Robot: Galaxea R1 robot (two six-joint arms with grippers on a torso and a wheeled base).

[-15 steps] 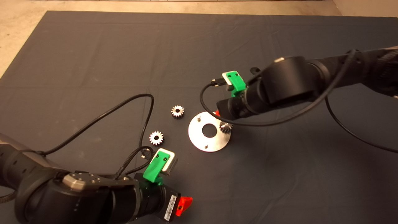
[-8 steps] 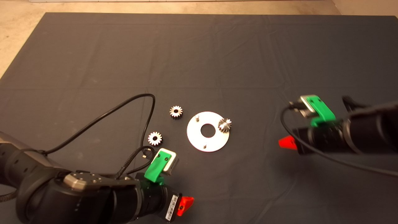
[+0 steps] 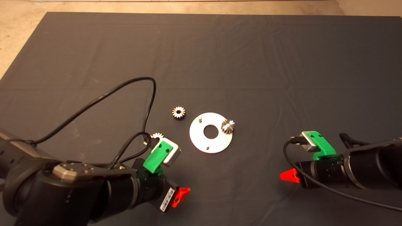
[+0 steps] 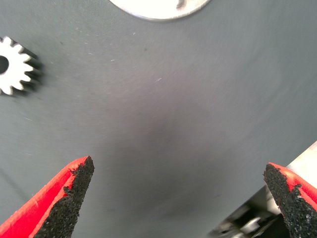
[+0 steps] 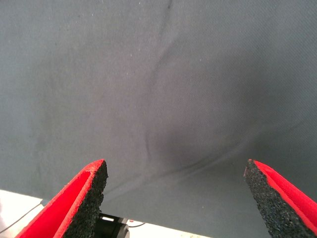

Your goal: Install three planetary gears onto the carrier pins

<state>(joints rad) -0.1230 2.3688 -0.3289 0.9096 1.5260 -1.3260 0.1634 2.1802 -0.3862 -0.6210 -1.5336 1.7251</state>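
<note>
The silver carrier disc (image 3: 201, 138) lies mid-mat with two bare pins, one at its far left (image 3: 199, 118) and one at its near edge (image 3: 207, 147). One gear (image 3: 228, 126) sits on the disc's right side and looks tilted; the pin there is hidden. A loose gear (image 3: 178, 112) lies left of the disc. Another loose gear (image 3: 157, 136) is partly hidden by the left wrist camera, and shows in the left wrist view (image 4: 12, 64). My left gripper (image 3: 180, 196) is open and empty near the front edge. My right gripper (image 3: 287, 176) is open and empty at the lower right.
A black cable (image 3: 125, 88) loops from the left arm across the mat, left of the loose gears. The disc's edge (image 4: 158, 7) shows in the left wrist view. The right wrist view shows only creased mat (image 5: 163, 99) between the fingers (image 5: 84, 198).
My right arm has drawn back from the disc to the lower right, leaving the gear on the disc. My left gripper has moved forward, now covering part of the nearer loose gear.
</note>
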